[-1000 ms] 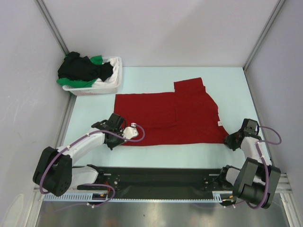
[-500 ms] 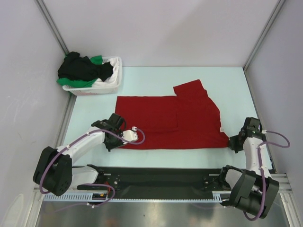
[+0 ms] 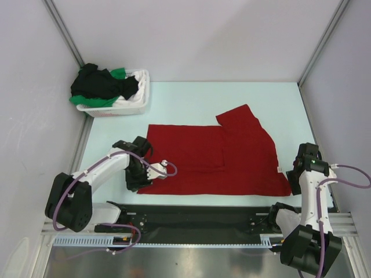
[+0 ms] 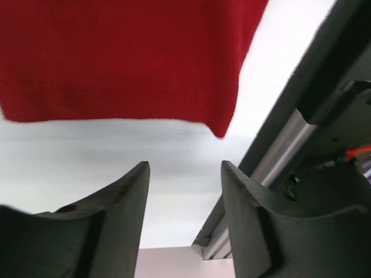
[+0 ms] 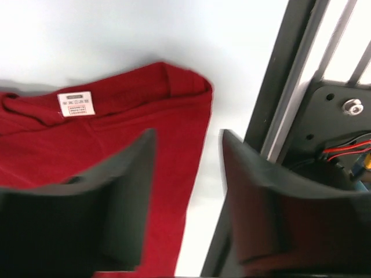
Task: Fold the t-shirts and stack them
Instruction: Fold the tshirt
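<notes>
**Containers.** A white laundry basket [image 3: 144, 88] stands on the surface [image 3: 191, 98], well apart from the red t-shirt [image 3: 208, 159] and beyond its far left corner. It holds a bundled black t-shirt [image 3: 98, 84] with a green t-shirt [image 3: 119, 73] showing at the bundle's edges. The heap rises above the rim.

**Task item.** The red t-shirt lies spread flat on the surface. One sleeve points away from its far right side. A pale label [image 5: 75, 104] sits on the cloth near its near right corner.

**Left tool** [image 4: 182, 191]. It is located at the red t-shirt's near left corner. The jaws stand partly apart with nothing between them. In the left wrist view, the shirt's corner [image 4: 223, 124] lies just beyond the fingertips, with bare surface showing between cloth and fingers [image 4: 130, 191]. No contact is visible.

**Right tool** [image 5: 185, 174]. It is located at the red t-shirt's near right corner. The jaws stand partly apart and grip nothing. The shirt's hem edge [image 5: 185, 87] shows through the gap. Whether the fingers [image 5: 124, 191] rest on the cloth cannot be determined.
</notes>
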You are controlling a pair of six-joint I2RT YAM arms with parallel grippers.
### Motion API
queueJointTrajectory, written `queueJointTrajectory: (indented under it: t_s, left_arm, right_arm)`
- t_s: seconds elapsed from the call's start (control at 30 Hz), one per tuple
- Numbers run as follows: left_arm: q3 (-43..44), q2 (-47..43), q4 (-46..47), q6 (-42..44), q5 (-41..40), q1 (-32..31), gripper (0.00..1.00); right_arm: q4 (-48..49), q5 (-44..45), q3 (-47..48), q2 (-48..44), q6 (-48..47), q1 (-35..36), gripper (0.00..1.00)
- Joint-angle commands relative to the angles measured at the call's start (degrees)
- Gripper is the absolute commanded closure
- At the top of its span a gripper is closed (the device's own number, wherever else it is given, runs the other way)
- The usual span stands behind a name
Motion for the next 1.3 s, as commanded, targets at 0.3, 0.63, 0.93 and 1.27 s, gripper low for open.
queueJointTrajectory:
  t_s: [0.3, 0.63, 0.93, 1.27]
  left_arm:
    - [24.5, 8.3, 13.9, -17.8, 0.2, 11.7, 0.38]
    - [33.5, 23.8, 30.3, -35.3, -0.5, 12.1, 0.37]
    - [41.1, 36.5, 32.4, -40.6, -0.4, 12.1, 0.37]
    - [44.6, 42.8, 33.2, -43.0, 3.3, 13.6, 0.36]
  right_arm:
    - [35.0, -18.6, 7.1, -2.3, -23.2, 2.0, 0.41]
    - [43.5, -36.8, 36.6, 43.3, -42.0, 7.4, 0.4]
    - [34.5, -31.2, 70.7, 75.4, -51.5, 16.1, 0.37]
    - [22.7, -27.3, 93.7, 95.3, -54.2, 19.0, 0.36]
